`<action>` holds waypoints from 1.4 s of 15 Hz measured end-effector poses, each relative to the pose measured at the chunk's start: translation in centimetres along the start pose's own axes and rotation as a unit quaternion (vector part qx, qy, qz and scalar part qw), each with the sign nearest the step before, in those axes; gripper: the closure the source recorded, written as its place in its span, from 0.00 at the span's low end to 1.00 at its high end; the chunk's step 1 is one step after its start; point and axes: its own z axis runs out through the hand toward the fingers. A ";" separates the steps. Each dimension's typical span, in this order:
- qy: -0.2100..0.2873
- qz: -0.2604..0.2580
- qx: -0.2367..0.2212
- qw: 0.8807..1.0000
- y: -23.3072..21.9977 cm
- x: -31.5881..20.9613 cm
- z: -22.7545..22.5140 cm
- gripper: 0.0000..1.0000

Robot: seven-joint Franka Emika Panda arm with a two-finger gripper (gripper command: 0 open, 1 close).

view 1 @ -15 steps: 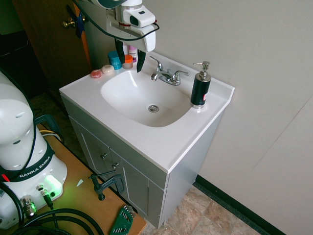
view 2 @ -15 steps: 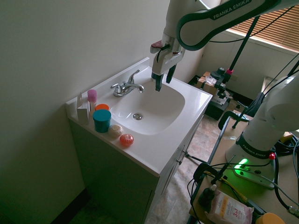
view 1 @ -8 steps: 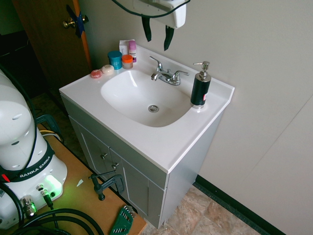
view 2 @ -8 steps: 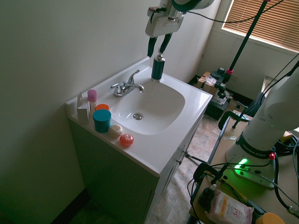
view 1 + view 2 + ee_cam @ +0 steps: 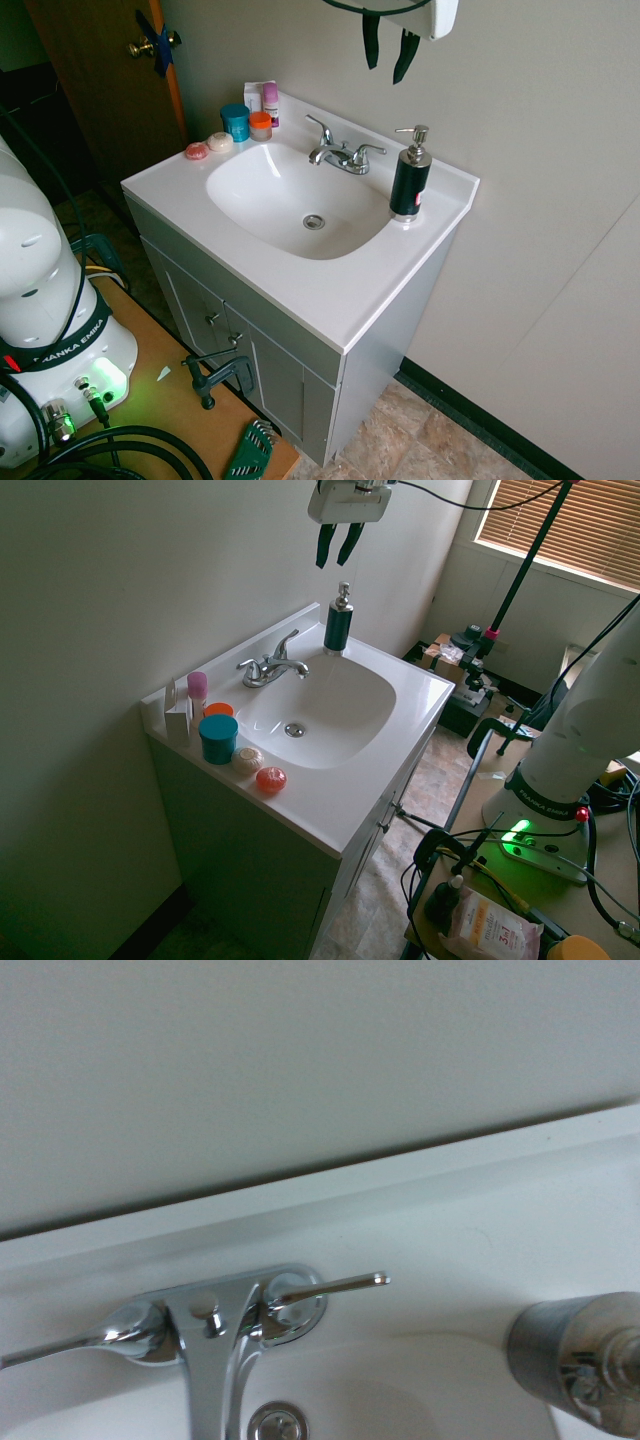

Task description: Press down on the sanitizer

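The sanitizer [image 5: 410, 181], a black pump bottle with a silver head, stands upright on the back right corner of the white vanity top [image 5: 350, 290]. It also shows in the second exterior view as the sanitizer [image 5: 338, 626], and blurred in the wrist view as the sanitizer [image 5: 585, 1360]. My gripper [image 5: 386, 72] hangs high above the counter near the wall, a little left of the pump head and well above it. From the other side the gripper [image 5: 332, 562] sits over the bottle with clear air between them. Its fingers stand apart with nothing between them.
A chrome faucet [image 5: 340, 155] stands behind the basin [image 5: 290, 215], left of the bottle. At the back left corner are a teal jar [image 5: 235, 121], an orange-lidded jar [image 5: 261, 125], a pink-capped bottle [image 5: 271, 103] and two round soaps [image 5: 208, 147]. The wall rises directly behind.
The gripper has risen from over the basin and travelled along the back wall to above the sanitizer. Its fingers have drawn somewhat closer together.
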 end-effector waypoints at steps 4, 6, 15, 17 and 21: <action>-0.004 0.018 -0.002 1.000 1.7 2.3 0.3 1.00; -0.006 0.020 -0.005 1.000 1.8 2.5 0.7 1.00; -0.014 0.053 -0.026 0.998 3.4 5.9 4.3 1.00; -0.015 0.058 -0.029 0.998 3.7 6.3 4.9 1.00; -0.020 0.065 -0.032 0.997 4.3 6.8 5.6 1.00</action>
